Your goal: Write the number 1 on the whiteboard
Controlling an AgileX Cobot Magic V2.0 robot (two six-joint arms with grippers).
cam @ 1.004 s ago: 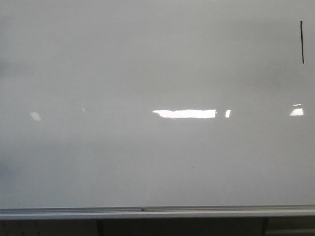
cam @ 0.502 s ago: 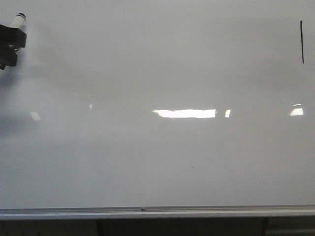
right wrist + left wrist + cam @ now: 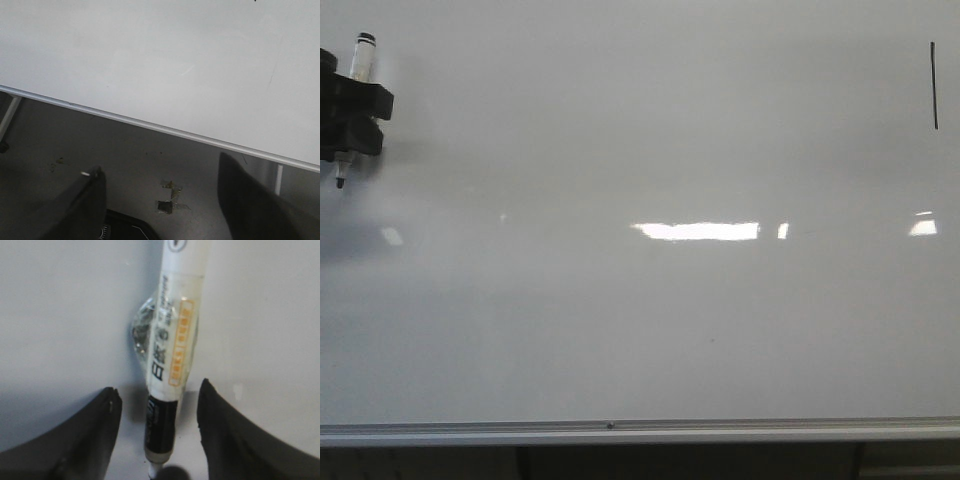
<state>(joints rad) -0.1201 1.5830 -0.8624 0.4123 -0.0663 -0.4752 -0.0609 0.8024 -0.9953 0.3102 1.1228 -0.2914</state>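
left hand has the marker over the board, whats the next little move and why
Probably ease the left hand forward until the marker tip meets the whiteboard. The tip points down, apparently just off the white surface, with no ink beside it; the only stroke sits far right.

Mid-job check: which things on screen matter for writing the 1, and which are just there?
Part of the job:
- whiteboard
- number 1, black stroke at the board's upper right
- marker pen, tip down
- left gripper, carrying the pen at the board's left edge

Just there:
- right gripper, open, holding nothing, over the floor
- floor with bits of debris
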